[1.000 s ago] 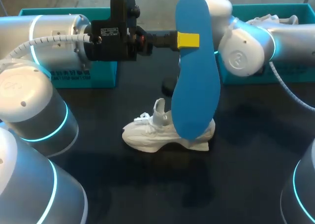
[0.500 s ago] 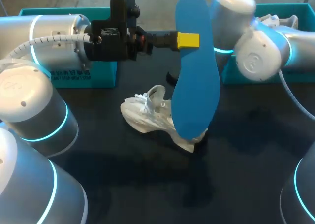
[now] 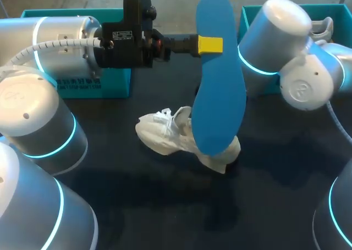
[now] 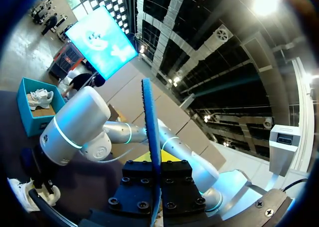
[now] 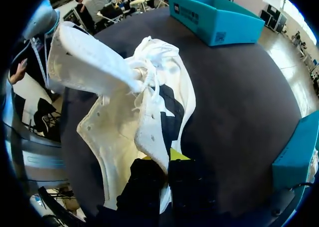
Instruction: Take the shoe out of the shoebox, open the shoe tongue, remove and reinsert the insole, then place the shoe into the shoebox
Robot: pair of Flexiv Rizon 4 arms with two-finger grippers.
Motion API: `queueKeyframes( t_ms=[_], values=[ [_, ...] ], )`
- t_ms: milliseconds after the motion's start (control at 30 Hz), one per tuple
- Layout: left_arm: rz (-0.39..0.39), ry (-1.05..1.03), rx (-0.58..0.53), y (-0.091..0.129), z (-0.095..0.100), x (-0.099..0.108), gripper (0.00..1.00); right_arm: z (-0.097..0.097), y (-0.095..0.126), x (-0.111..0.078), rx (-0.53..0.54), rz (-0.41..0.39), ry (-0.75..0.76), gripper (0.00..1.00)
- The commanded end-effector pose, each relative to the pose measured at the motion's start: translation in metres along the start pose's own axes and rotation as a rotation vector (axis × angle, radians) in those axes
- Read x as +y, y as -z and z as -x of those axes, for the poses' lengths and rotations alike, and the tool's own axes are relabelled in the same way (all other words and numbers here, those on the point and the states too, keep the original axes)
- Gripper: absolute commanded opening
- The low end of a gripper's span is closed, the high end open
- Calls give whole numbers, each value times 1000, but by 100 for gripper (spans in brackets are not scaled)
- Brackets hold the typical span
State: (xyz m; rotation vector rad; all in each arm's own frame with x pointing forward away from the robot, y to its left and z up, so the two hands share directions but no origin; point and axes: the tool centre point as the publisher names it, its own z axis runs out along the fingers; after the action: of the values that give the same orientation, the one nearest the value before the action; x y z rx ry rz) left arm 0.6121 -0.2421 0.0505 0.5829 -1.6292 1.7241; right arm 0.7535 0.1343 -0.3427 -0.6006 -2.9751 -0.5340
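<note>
Teal shoebox (image 3: 335, 8) at the table's (image 3: 286, 167) far right corner. Mid-table, out of it and tilted: white shoe (image 3: 165, 134), apparently opened up. Raised flat above: blue insole (image 3: 220, 96), already pulled out. Clamped on the insole: left gripper (image 3: 210, 44). Pinched on the shoe's collar edge: right gripper (image 5: 167, 162). Left to do: reinserting, then boxing.
</note>
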Motion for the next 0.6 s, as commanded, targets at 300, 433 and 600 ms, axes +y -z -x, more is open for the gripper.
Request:
queueKeyframes(
  t_ms=[300, 433, 600],
  values=[
    [-4, 0, 1, 0, 1, 2, 0, 7, 18, -21, -104, -1, -660, 0],
    [-4, 0, 1, 0, 1, 2, 0, 5, 23, -21, -79, 119, -865, 0],
    [-4, 0, 1, 0, 1, 2, 0, -1, 22, -11, -84, 167, -1021, 0]
  ],
)
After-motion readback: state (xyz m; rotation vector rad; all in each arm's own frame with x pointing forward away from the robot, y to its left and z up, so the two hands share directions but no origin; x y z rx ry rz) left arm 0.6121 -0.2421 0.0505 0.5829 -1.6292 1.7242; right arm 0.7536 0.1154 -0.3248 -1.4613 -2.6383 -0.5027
